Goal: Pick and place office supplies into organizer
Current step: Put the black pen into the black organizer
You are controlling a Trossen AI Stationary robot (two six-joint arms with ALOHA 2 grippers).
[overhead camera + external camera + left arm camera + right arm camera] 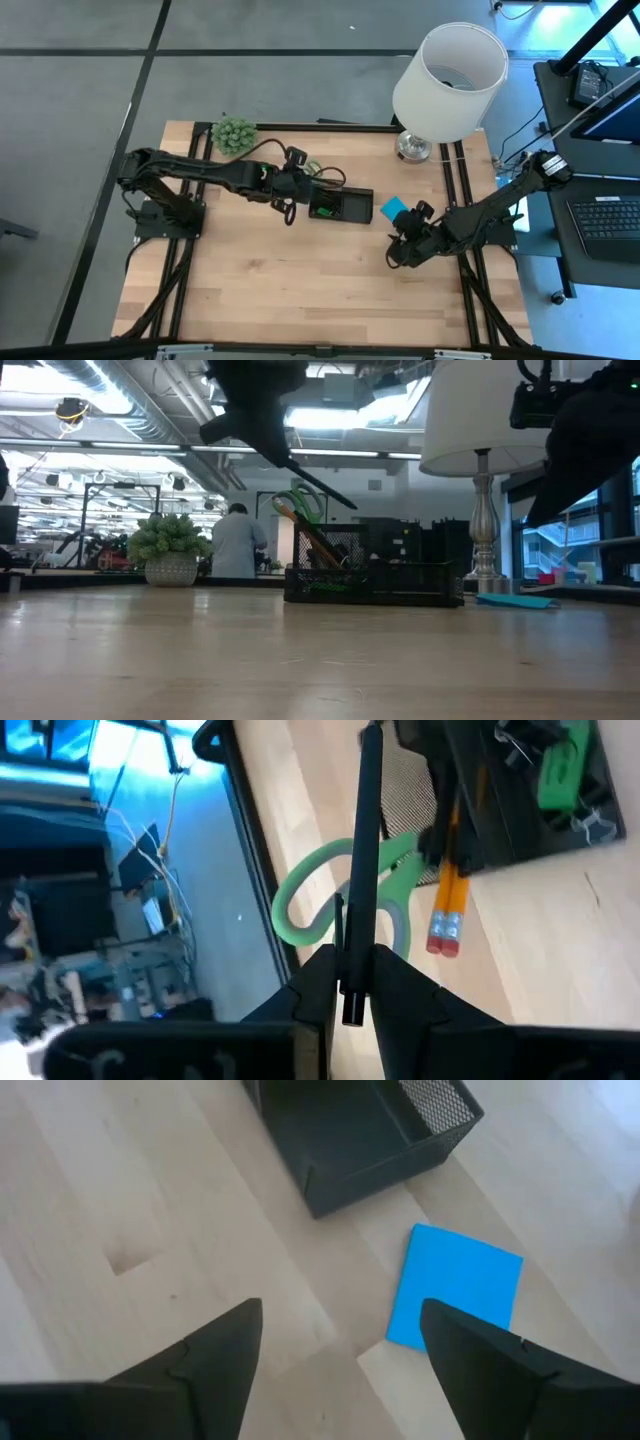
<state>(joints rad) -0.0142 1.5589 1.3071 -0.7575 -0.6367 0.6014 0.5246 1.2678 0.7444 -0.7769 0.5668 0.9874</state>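
Note:
The black mesh organizer (342, 206) stands mid-table. Green-handled scissors (340, 890) and two orange pencils (447, 910) lean out over the rim at its left end. A small green piece (560, 770) and tiny clips lie inside. My left gripper (297, 188) hangs above the organizer's left end, shut on a black pen (365, 840). The blue sticky-note pad (460, 1285) lies flat on the table just right of the organizer. My right gripper (340, 1330) stands open above the table beside the pad, touching nothing. My left gripper pinches the black pen between its two fingers near one end (352, 982), with a short stub showing behind the fingers. The pen lies along the fingers and reaches forward past them. In the low view it slants down toward the organizer (315, 482), lifted clear.
A white-shaded lamp (448, 85) stands at the far right and a potted plant (233, 133) at the far left. Bare wood lies in front of the organizer. A person (238, 542) shows in the room beyond the table.

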